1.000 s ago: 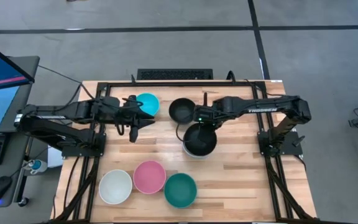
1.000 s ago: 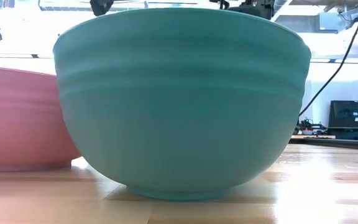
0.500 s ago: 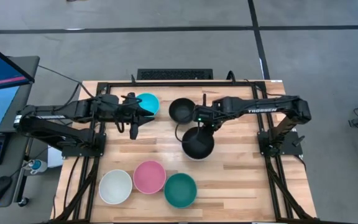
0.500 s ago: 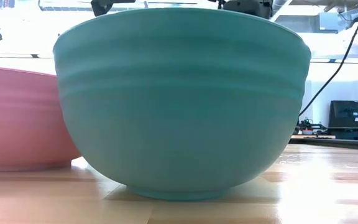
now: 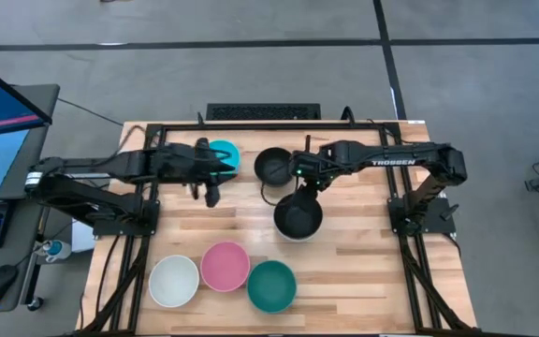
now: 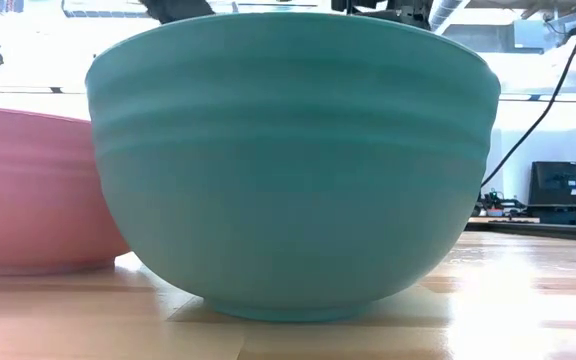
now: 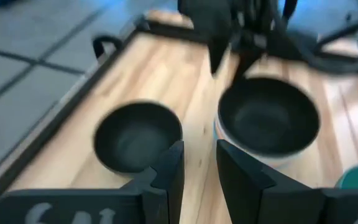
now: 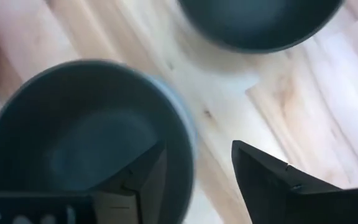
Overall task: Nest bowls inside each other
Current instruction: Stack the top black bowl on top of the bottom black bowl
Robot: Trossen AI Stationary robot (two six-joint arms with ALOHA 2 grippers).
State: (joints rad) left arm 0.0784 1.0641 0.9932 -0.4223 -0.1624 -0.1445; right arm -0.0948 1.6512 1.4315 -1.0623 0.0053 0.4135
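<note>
A black bowl (image 5: 298,214) sits nested in a pale bowl whose rim (image 7: 229,140) shows around it, mid-table. My right gripper (image 8: 194,168) hangs open just above this stack's far rim, one finger over the inside and one outside, apart from it. A second black bowl (image 5: 271,166) stands on the wood behind it. A cyan bowl (image 5: 225,154) stands far left. My left gripper (image 5: 210,185) hovers beside it, fingers (image 7: 169,165) slightly open on nothing. White (image 5: 174,281), pink (image 5: 225,266) and dark teal (image 5: 271,285) bowls stand along the near edge.
A black metal frame (image 5: 251,126) borders the table's far and side edges. Bare wood lies between the two arms and right of the teal bowl. In the low view the teal bowl (image 6: 288,160) and pink bowl (image 6: 28,190) block most of the table.
My right gripper has opened and let go of the black bowl, which now sits in the pale bowl, and has barely moved. My left gripper has shifted slightly toward the table's right and far edge, beside the cyan bowl.
</note>
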